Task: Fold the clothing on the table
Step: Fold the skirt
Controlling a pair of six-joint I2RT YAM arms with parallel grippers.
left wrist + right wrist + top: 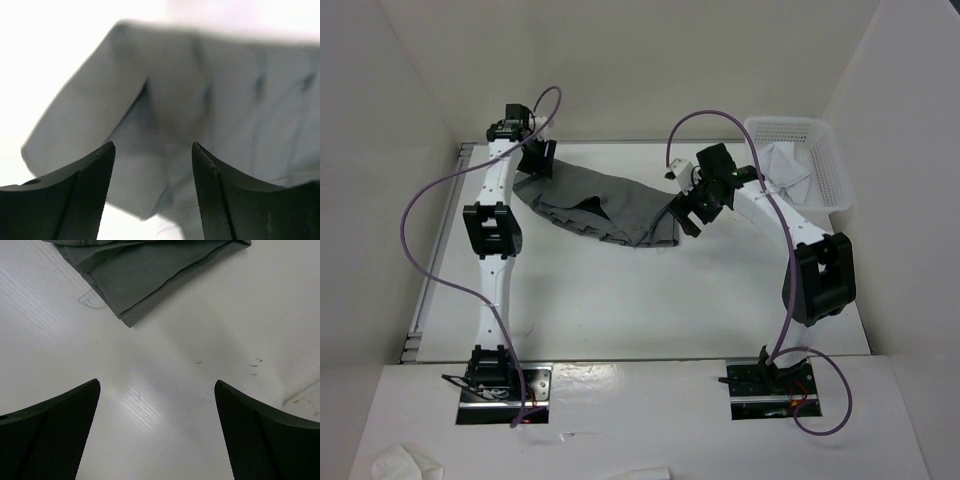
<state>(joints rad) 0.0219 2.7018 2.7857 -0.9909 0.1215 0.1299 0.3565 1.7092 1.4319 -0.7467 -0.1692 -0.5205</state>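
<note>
Left pincer (152, 147) faces the clothing (610, 205), whose long axis runs left-right.

**Top view:** soft, even light is falling from above, rendering the white table (650, 300) bright and the arms' shadows faint.

**Left wrist view:** the background is burning out to white glare. The grey skirt (210, 100) is appearing blurred, while the dark fingers (80, 200) of the left hand (152, 147) are showing crisp texture.

**Right wrist view:** the table is reflecting a pale sheen, and the skirt's hem is appearing sharp.
</note>
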